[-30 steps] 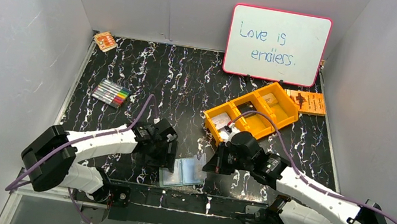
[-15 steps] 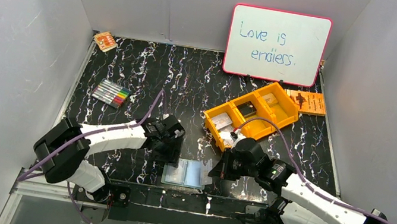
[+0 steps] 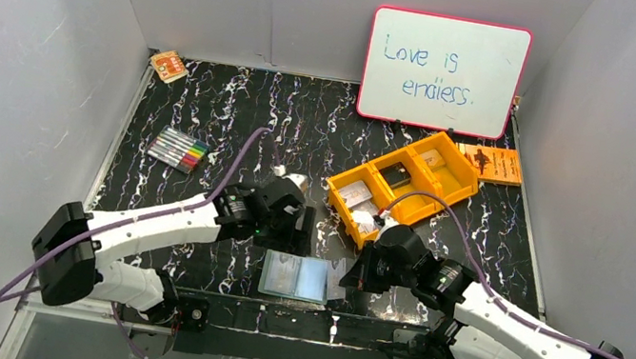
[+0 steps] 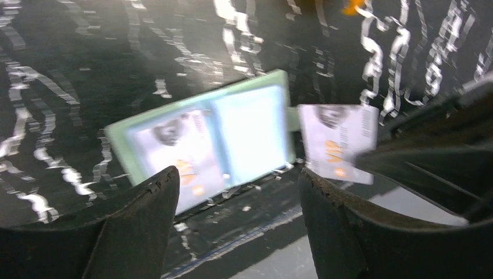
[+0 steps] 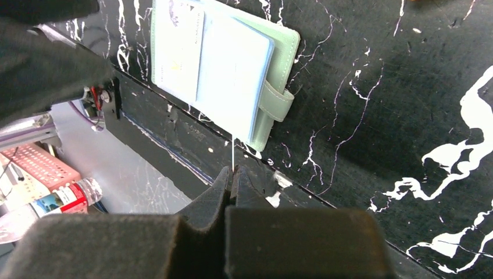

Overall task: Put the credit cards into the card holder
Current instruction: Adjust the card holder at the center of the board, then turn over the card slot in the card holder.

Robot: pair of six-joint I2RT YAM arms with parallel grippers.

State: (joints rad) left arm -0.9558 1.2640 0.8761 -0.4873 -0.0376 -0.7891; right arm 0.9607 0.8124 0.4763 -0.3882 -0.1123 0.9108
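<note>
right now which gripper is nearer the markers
Left. The left gripper hangs some way right of the markers; the right gripper, pinching a credit card, sits farther right beside the card holder.

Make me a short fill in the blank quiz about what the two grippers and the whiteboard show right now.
The right gripper is ____ on a card.
The left gripper, near the card holder, is ____.
The whiteboard reads Love is ____.
Missing words: shut, open, endless.
</note>
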